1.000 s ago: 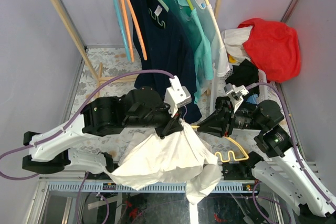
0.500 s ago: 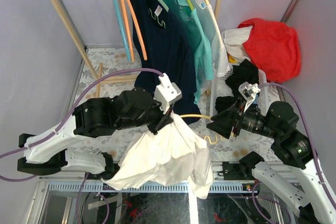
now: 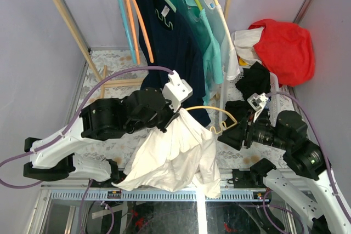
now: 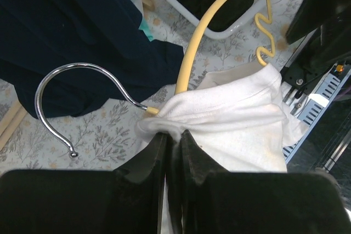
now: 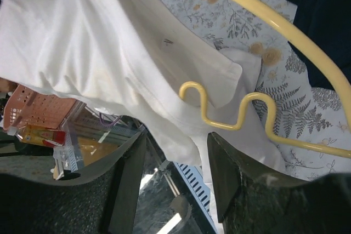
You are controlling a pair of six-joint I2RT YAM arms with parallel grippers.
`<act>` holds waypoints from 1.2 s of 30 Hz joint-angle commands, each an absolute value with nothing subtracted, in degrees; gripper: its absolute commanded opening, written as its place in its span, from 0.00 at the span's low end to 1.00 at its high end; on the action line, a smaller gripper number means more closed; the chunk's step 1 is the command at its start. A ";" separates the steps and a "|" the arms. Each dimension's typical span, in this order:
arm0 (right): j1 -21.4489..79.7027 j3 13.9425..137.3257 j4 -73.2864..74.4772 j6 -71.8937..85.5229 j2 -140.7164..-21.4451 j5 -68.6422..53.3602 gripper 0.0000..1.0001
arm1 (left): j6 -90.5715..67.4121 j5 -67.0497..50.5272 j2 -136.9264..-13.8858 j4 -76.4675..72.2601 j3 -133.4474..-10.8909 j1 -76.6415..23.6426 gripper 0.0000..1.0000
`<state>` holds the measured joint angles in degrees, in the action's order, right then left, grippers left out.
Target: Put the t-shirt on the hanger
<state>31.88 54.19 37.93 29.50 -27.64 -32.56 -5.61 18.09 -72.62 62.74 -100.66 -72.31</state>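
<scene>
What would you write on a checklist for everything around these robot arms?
Surface: table covered in a leafy-patterned cloth.
Job's things: white t-shirt bunched at the neck of the yellow hanger; one hanger arm pokes out bare.
Clutter: red cloth and dark clothes piled at the right.
Grippers: left gripper jaws shut on the t-shirt; right gripper jaws open, holding nothing.
Cables: purple cable running in an arch to the left gripper.
Surroundings: wooden rack with a navy shirt hanging.
</scene>
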 commanded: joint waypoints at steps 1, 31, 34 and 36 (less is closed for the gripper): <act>31.91 52.49 32.17 35.14 -29.74 -33.94 0.55 | -2.90 16.77 -72.50 59.38 -104.71 -72.12 0.00; 31.90 62.65 13.21 36.77 -44.96 -50.97 0.60 | -1.80 11.51 -66.12 58.68 -101.07 -72.15 0.00; 31.92 63.19 14.57 35.47 -45.32 -52.25 0.58 | -1.13 9.67 -68.30 59.51 -102.91 -72.15 0.00; 31.91 63.70 17.34 33.62 -45.51 -52.45 0.57 | -0.67 9.21 -69.55 59.99 -104.21 -72.09 0.00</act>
<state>31.88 59.92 14.44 37.01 -45.98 -49.34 -2.46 12.34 -68.07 63.05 -99.98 -72.27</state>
